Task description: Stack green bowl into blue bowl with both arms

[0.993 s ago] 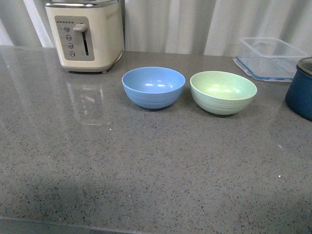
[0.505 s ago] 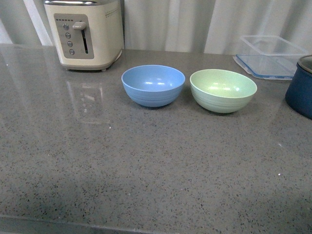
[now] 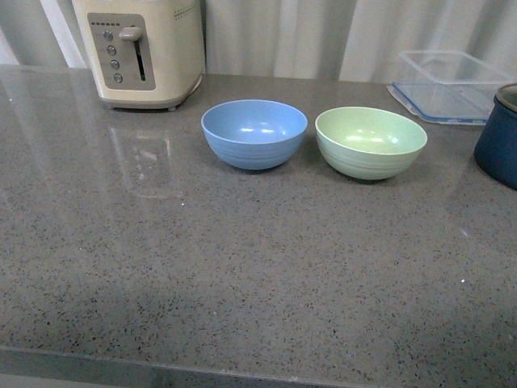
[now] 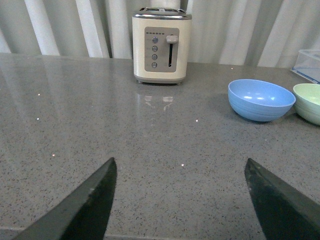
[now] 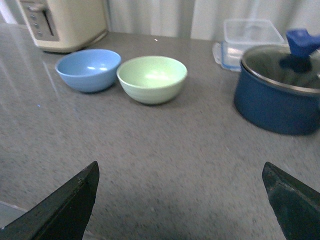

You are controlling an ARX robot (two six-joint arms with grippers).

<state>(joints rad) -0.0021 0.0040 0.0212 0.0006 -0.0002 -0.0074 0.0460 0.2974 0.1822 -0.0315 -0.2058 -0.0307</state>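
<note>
The green bowl (image 3: 371, 141) stands upright just beside the blue bowl (image 3: 254, 133), toward the counter's (image 3: 242, 267) far edge. The left end effector (image 4: 179, 161) and right end effector (image 5: 180, 163) both gape wide, holding nothing.

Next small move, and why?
Probably advance the right claw toward the green bowl. It and the left claw are open and empty, well short of both bowls. The green bowl sits upright on the counter beside the blue bowl, on the right arm's side, not yet stacked.
</note>
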